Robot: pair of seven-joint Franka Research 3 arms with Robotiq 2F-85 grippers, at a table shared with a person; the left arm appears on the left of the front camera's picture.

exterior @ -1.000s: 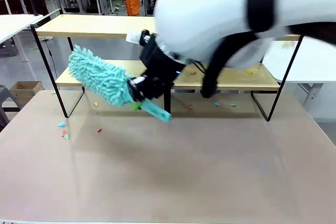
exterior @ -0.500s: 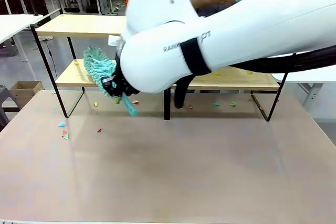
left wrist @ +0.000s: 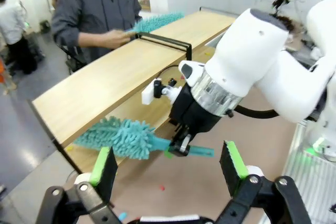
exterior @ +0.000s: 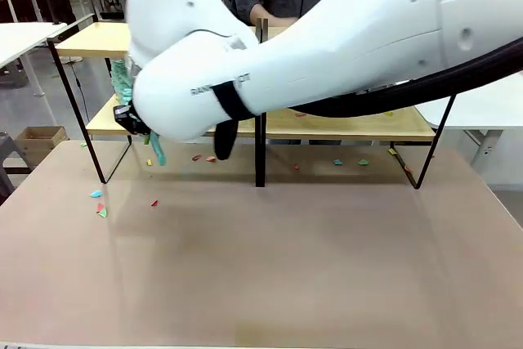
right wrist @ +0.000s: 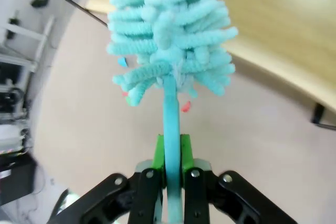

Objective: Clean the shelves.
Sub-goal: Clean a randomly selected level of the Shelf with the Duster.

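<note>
Near counter (exterior: 286, 267) far-left corner, gripping teal duster (left wrist: 123, 137) handle in clenched right tool (right wrist: 171, 153), head between 2 boards of shelves (exterior: 351, 124), left end. Holding left tool (left wrist: 167, 161) released over counter.

Fluffy cloth duster (right wrist: 173, 30), seemingly plastic handle (right wrist: 170, 119); shelves (exterior: 376, 126) matt wood, black metal.

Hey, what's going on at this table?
The robot's right gripper is shut on the handle of a teal duster, whose head is at the left end of the shelves, by the lower board. On the far side, a person holds a second teal duster over the top board. The left gripper hangs open, holding nothing. Coloured scraps lie on the tabletop.
</note>
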